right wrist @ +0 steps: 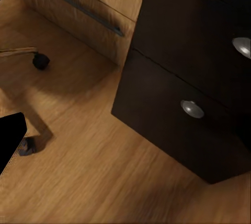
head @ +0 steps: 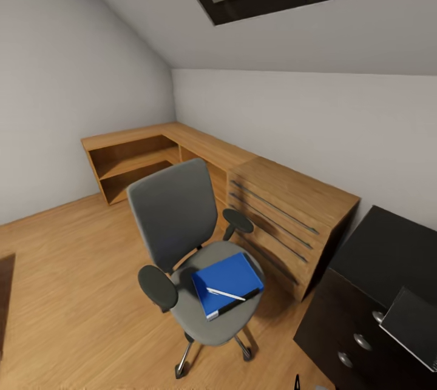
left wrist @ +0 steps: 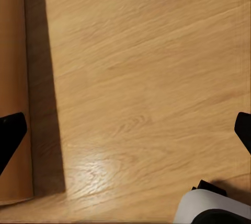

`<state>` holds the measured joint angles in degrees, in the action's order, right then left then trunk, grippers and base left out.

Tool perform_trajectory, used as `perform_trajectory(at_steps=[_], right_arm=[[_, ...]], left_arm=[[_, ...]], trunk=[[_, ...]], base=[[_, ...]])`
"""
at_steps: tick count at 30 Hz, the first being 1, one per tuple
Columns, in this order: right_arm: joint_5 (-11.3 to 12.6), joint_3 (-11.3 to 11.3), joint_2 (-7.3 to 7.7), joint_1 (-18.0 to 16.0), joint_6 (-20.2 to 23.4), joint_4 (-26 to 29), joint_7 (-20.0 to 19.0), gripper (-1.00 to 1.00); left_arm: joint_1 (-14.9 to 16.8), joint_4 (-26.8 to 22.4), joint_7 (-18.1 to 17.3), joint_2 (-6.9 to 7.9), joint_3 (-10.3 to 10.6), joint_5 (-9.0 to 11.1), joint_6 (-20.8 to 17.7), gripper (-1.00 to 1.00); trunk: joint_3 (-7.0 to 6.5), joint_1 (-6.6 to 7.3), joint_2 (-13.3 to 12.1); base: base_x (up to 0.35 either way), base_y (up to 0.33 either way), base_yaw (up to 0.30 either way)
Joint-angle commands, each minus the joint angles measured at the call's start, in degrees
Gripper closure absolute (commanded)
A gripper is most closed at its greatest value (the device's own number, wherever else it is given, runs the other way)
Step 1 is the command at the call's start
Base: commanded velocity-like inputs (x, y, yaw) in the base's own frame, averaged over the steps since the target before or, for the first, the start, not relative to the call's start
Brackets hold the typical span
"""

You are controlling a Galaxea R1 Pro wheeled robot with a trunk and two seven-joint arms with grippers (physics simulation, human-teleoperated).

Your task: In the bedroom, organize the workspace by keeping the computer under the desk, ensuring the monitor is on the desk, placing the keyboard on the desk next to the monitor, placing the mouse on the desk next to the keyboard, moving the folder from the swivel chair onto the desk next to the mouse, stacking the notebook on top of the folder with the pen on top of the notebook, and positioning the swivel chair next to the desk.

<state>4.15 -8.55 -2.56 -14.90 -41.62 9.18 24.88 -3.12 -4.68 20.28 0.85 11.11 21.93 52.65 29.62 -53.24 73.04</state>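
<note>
Grey swivel chair bears folder beside shelves; open floor leftward; grippers' spread unclear.

The dark cabinet runs off the frame edge; perhaps a monitor beside it.

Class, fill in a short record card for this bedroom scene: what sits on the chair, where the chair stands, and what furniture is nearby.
chair: grey padded swivel chair on the wooden floor
on seat: blue rectangular folder, slim white pen lying on it
shelves: long wooden corner shelf unit behind the chair, along the walls
drawers: wooden drawer unit beside the chair
cabinet: dark cabinet with round metal knobs
</note>
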Motion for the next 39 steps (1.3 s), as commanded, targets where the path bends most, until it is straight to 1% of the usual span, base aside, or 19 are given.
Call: perform_trajectory(at_steps=[1,8,9,11,13,14,16,17,18,19,21,22,23,24,26,28,30,34,39], right_arm=[[0.42,-0.50,0.01,-0.04,-0.14,-0.04,0.23,-1.00],[0.05,-0.97,0.03,-0.04,-0.34,0.17,0.17,-1.00],[-0.33,-1.44,-0.01,-0.04,-0.39,0.33,0.17,-1.00],[-2.28,-3.68,-0.19,-0.06,-0.21,1.37,0.22,-1.00],[-4.22,-5.26,-0.49,-0.13,0.95,4.16,0.42,-1.00],[-4.57,-5.50,-0.53,-0.15,1.75,5.27,0.46,-1.00],[-5.46,-6.13,-0.48,-0.29,8.03,10.73,0.41,-1.00],[-5.88,-6.37,0.11,-0.86,19.15,18.38,-0.10,-1.00],[-5.92,-6.41,0.41,-1.64,23.06,21.00,-0.68,-1.00],[-5.94,-6.44,0.69,-3.84,28.10,24.03,-2.10,-1.00],[-5.76,-6.42,0.81,-8.60,34.68,25.92,-4.83,-1.00],[-5.66,-6.40,0.82,-10.00,36.42,26.14,-5.64,-1.00],[-5.27,-6.17,0.84,-14.24,41.89,26.19,-8.69,-1.00],[-4.72,-5.91,0.83,-16.80,45.52,25.76,-11.14,-1.00],[-2.87,-5.37,0.69,-20.29,52.09,24.95,-16.01,-1.00],[-1.50,-5.23,0.56,-21.51,55.68,24.41,-18.80,-1.00],[-0.72,-5.29,0.28,-22.14,57.69,23.02,-20.42,-1.00],[0.19,-5.35,-0.76,-22.69,59.73,19.75,-21.96,-1.00],[0.39,-5.33,-1.03,-22.79,59.98,19.28,-22.36,-1.00]], left_arm=[[-0.04,-0.15,0.21,0.03,0.50,0.31,-0.79,-1.00],[-0.04,-1.16,0.14,-0.10,0.72,0.22,-1.33,-1.00],[-0.04,-2.66,0.26,-0.03,0.73,0.24,-1.39,-1.00],[-0.04,-9.24,0.46,0.11,0.70,0.70,-2.62,-1.00],[-0.04,-14.89,1.00,0.10,0.68,1.45,-5.94,-1.00],[-0.04,-16.63,1.25,0.15,0.68,1.61,-7.38,-1.00],[-0.04,-25.12,2.47,0.62,0.26,2.02,-15.91,-1.00],[-0.04,-38.91,3.53,1.65,-2.99,2.27,-29.95,-1.00],[-0.04,-45.03,3.73,1.86,-5.23,2.29,-35.58,-1.00],[-0.04,-53.35,3.87,2.02,-9.24,2.35,-44.50,-1.00],[-0.04,-61.91,3.87,1.98,-14.59,2.39,-56.79,-1.00],[-0.04,-63.72,3.86,1.96,-15.61,2.39,-59.58,-1.00],[-0.04,-68.43,3.83,1.92,-17.68,2.42,-66.13,-1.00],[-0.04,-70.55,3.82,1.87,-18.61,2.60,-68.75,-1.00],[-0.04,-72.73,3.85,1.78,-19.54,3.12,-71.30,-1.00],[-0.04,-72.94,3.81,1.71,-19.80,3.32,-71.94,-1.00],[-0.04,-72.18,3.72,1.70,-19.95,3.34,-72.09,-1.00],[-0.04,-70.33,3.71,1.70,-20.09,3.35,-70.55,-1.00],[-0.04,-67.38,3.65,1.68,-19.92,3.23,-67.58,-1.00]], trunk=[[0.08,0.00,0.03],[0.25,0.00,0.03],[0.25,0.00,0.03],[0.26,0.00,0.03],[0.26,0.00,0.03],[0.26,0.00,0.03],[0.26,0.00,0.03],[0.26,0.00,0.03],[0.26,0.00,0.03],[0.26,0.00,0.03],[0.26,0.00,0.03],[0.26,0.00,0.03],[0.26,0.00,0.03],[0.26,0.00,0.03],[0.26,0.00,0.03],[0.26,0.00,0.03],[0.26,0.00,0.03],[0.26,0.00,0.03],[0.26,0.00,0.03]], base=[[0.000,0.000,0.266],[0.000,0.000,0.185],[0.000,0.000,0.036],[0.000,0.000,0.015],[0.000,0.000,0.006],[0.000,0.000,0.004],[0.000,0.000,0.002],[0.000,0.000,0.000],[0.000,0.000,0.000],[0.000,0.000,0.000],[0.000,0.000,0.000],[0.000,0.000,0.000],[0.000,0.000,0.000],[0.000,0.000,0.000],[0.000,0.000,0.000],[0.000,0.000,0.000],[0.000,0.000,0.000],[0.000,0.000,0.000],[0.000,0.000,0.000]])
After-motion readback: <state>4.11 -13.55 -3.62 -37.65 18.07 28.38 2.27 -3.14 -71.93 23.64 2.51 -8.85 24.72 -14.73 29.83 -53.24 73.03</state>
